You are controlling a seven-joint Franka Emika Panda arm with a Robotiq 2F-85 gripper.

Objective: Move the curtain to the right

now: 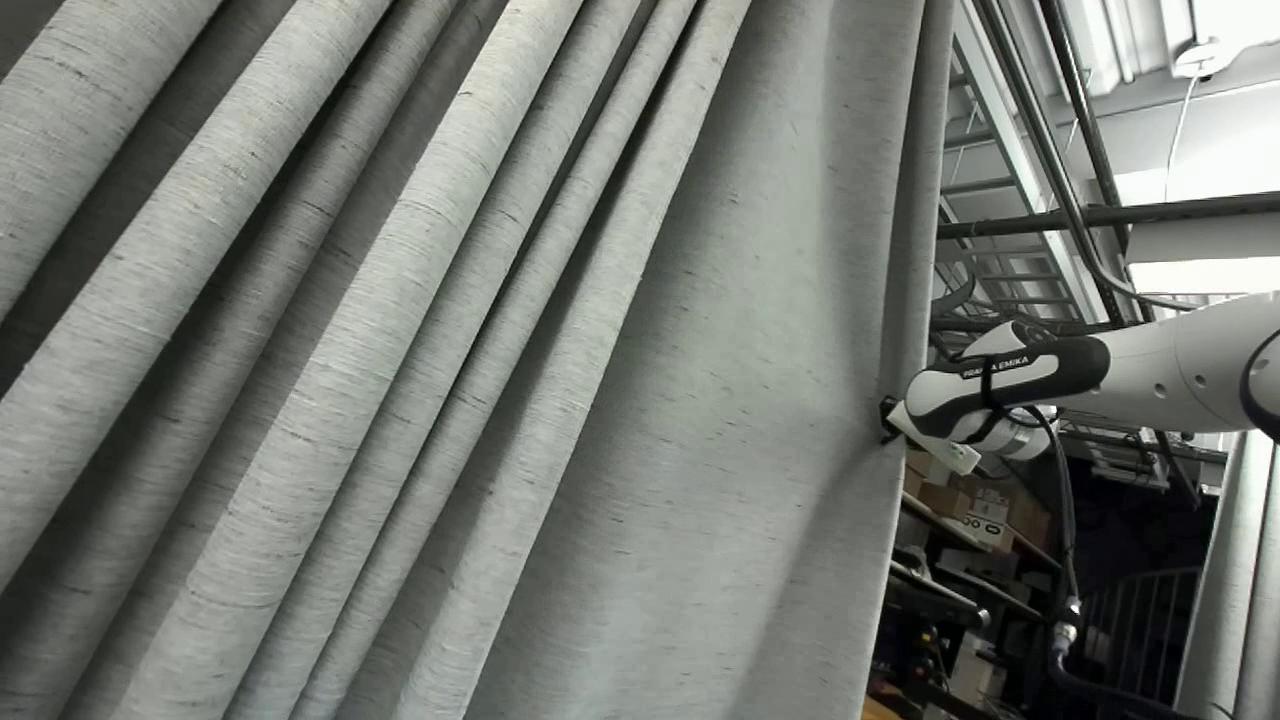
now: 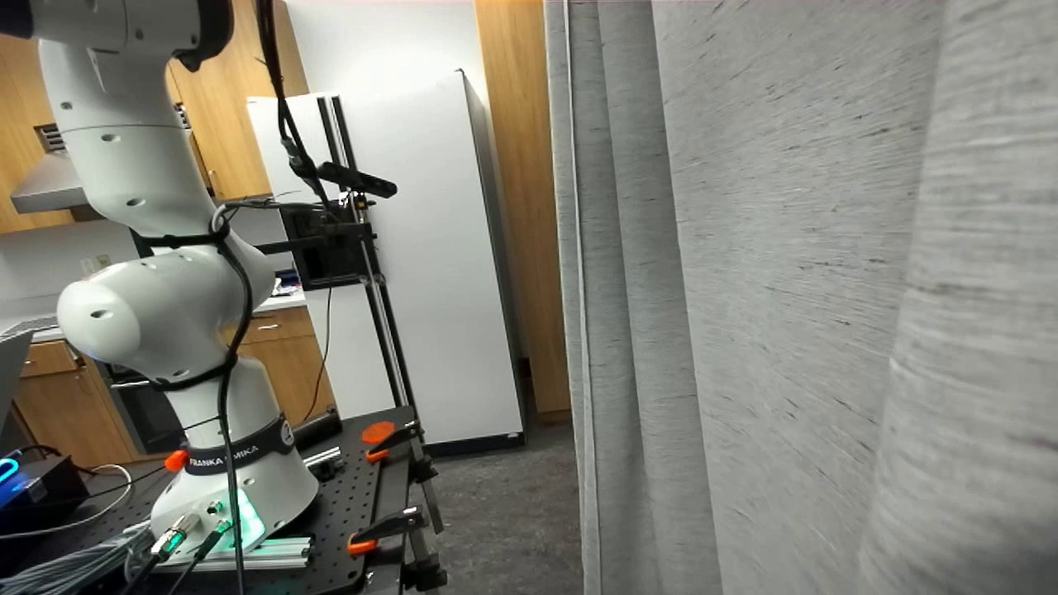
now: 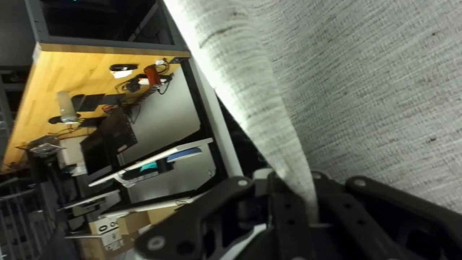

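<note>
The curtain [image 1: 700, 400] is a huge light grey woven drape with long pleats. It fills most of an exterior view, its deep folds bunched on the left and a flatter panel on the right. It also hangs on the right in an exterior view [image 2: 793, 289] and fills the right of the wrist view [image 3: 379, 90]. My gripper [image 1: 890, 420] is at the curtain's right edge, about mid-height. In the wrist view the gripper [image 3: 297, 182] is shut on a narrow fold of the edge, which runs down between the fingers. The fingertips are partly covered by cloth.
Shelves with cardboard boxes [image 1: 990, 510] and dark pipes [image 1: 1060, 215] lie behind the arm. A wooden desk [image 3: 90, 68] shows beyond the curtain edge. A white fridge [image 2: 426, 248], a camera stand [image 2: 355, 182] and a clamped base table [image 2: 347, 504] are near the robot.
</note>
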